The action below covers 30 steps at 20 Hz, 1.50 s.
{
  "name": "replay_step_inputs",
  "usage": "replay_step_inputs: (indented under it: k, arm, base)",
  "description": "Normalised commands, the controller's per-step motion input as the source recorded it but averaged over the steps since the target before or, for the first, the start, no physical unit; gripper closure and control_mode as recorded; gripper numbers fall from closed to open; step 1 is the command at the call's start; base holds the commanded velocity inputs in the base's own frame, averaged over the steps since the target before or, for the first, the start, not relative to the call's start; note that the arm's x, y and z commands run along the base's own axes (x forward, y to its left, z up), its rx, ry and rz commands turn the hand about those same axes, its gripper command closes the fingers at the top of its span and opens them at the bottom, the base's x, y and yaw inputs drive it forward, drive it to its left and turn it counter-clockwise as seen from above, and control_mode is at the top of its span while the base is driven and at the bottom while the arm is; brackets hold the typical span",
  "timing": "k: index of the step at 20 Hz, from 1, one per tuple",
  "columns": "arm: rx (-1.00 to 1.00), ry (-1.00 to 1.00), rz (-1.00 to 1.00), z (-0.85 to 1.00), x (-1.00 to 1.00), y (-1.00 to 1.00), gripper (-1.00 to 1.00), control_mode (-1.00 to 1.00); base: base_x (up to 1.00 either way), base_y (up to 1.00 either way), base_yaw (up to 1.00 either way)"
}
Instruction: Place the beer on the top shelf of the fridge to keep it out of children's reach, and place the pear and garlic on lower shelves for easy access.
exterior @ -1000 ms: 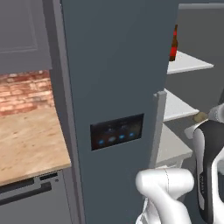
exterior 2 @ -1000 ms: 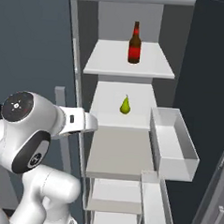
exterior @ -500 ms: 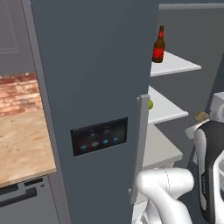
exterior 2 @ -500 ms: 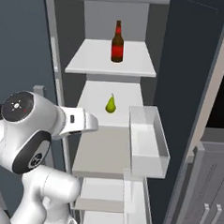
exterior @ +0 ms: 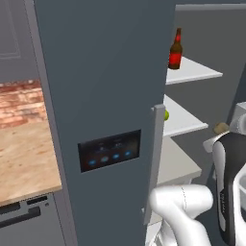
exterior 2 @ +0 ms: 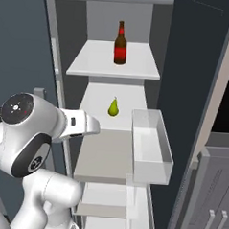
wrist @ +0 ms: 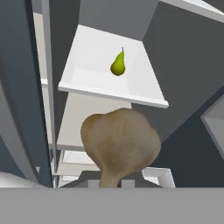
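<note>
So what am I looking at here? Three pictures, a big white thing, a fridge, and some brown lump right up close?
The white thing is a robot arm on a driving base. Two cameras ride behind it, left and right; the third sits on its hand. All face the open dark grey fridge. A slim brown glass beer bottle with a red label stands on the top white shelf; a small yellow-green pear sits on the shelf below. The lump is a greyish-brown garlic bulb, held in the gripper.
</note>
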Motion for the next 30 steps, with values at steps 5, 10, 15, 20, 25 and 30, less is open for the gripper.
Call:
replay_step_inputs:
  k: [5, 10, 15, 20, 25, 30]
  arm:
    - [0.0, 0.0, 0.0, 0.0, 0.0, 0.0, 1.0, 1.0]
    - [0.0, 0.0, 0.0, 0.0, 0.0, 0.0, 1.0, 1.0]
    - [0.0, 0.0, 0.0, 0.0, 0.0, 0.0, 1.0, 1.0]
    - [0.0, 0.0, 0.0, 0.0, 0.0, 0.0, 1.0, 1.0]
    - [-0.01, -0.01, 0.0, 0.0, 0.21, 0.17, 1.0, -1.0]
    - [0.0, 0.0, 0.0, 0.0, 0.39, 0.01, 1.0, -1.0]
  base:
    - [0.4, -0.26, 0.0]
    - [0.34, -0.47, 0.0]
    - [0.25, -0.45, 0.0]
    - [0.15, 0.01, 0.0]
    - [0.0, 0.0, 0.0]
    - [0.0, 0.0, 0.0]
